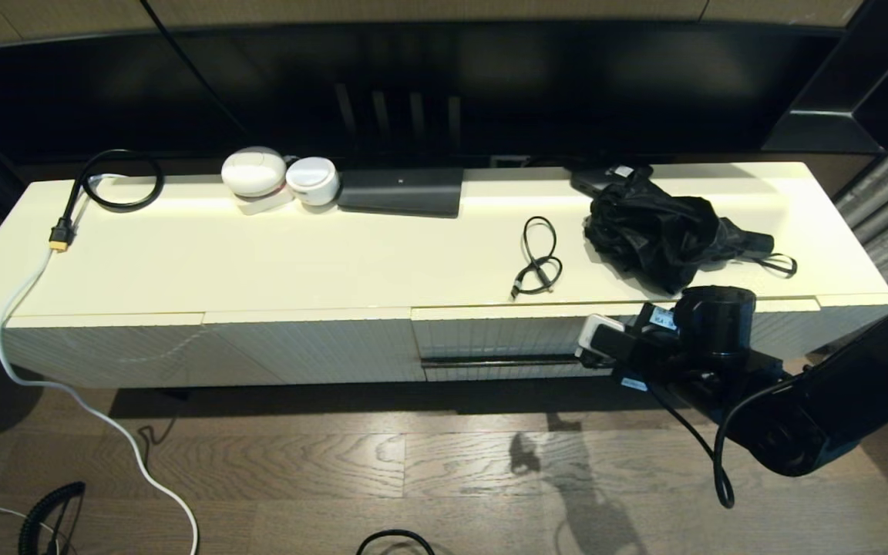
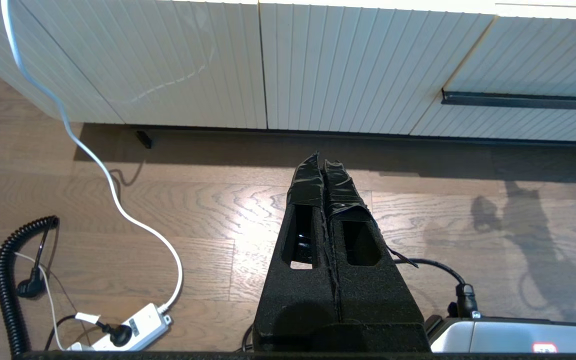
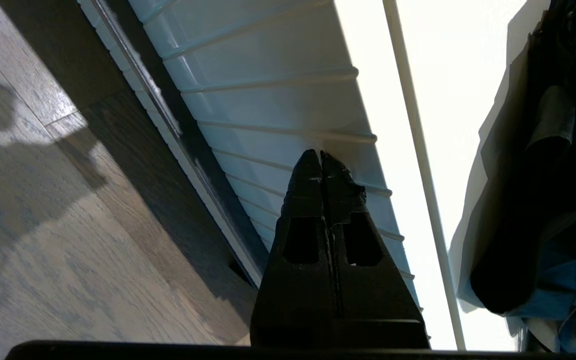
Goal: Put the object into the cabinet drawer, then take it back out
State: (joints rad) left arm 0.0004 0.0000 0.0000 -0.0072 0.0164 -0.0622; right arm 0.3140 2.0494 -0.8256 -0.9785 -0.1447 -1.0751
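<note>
The cabinet drawer point(image 1: 490, 335) is closed, its ribbed cream front flush with the panels beside it and its black bar handle point(image 1: 498, 361) running low across it. My right arm point(image 1: 691, 347) reaches to the drawer's right part. The right gripper point(image 3: 320, 155) is shut and empty, tips against the ribbed drawer front point(image 3: 268, 100), just above the handle point(image 3: 188, 165). On the cabinet top above lie a crumpled black umbrella point(image 1: 667, 231) and a small coiled black cable point(image 1: 538, 258). My left gripper point(image 2: 322, 160) hangs shut and empty over the wood floor, short of the cabinet.
Two white round devices point(image 1: 278, 179), a flat black box point(image 1: 401, 191) and a black cable with a yellow plug point(image 1: 58, 243) sit on the top. A white cord point(image 1: 66, 385) trails to the floor. A power strip point(image 2: 128, 330) and a coiled black cord point(image 2: 5, 280) lie there.
</note>
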